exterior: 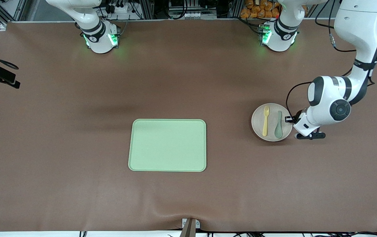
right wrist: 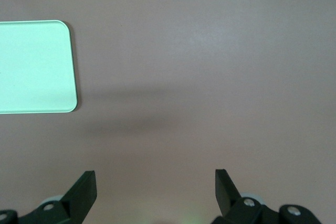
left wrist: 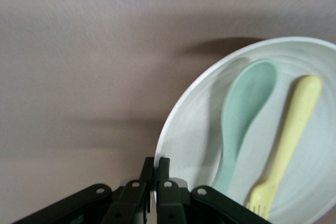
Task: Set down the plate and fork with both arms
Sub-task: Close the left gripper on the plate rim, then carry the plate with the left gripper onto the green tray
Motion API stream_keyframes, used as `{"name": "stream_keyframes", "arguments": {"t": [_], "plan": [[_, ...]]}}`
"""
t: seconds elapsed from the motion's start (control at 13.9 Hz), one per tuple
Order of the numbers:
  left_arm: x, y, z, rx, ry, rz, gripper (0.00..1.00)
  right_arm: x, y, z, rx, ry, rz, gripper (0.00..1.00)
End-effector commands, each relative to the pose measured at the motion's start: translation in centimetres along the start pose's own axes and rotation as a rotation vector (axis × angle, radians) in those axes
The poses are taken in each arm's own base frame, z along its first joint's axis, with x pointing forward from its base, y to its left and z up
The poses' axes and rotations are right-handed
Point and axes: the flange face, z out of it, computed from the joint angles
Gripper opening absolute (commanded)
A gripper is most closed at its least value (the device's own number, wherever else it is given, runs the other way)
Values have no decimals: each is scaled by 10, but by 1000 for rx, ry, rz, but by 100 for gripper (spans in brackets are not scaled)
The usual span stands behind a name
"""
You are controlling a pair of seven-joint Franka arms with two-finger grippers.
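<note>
A beige plate was held up over the brown bench, well apart from the green tray, toward the left arm's end. A yellow fork and a grey-green spoon lay in it. The left claw was clamped on the plate's rim, likely to carry everything together. The right claw, fingers apart, waited over bare bench near the tray.

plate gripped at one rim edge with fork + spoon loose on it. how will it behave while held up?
The plate looks rigid, so it likely won't flex. Held by the left pincer at one rim point only, it may sag or tilt. The fork and spoon lie loose and could slide over the low rim.
</note>
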Motion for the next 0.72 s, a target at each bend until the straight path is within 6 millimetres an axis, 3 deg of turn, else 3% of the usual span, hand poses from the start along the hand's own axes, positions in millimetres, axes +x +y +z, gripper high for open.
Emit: {"name": "stream_keyframes", "arguments": {"t": [0.0,0.36,0.65], "plan": [[8,13,-28,-10,6,-1,0,-1,3,-1,5,-3,1,100],[19,50,-57,-135,52,-1,0,-1,3,-1,5,-3,1,100],[20,98,-76,-274,60,-4,0,-1,4,0,5,-2,3,100]]}}
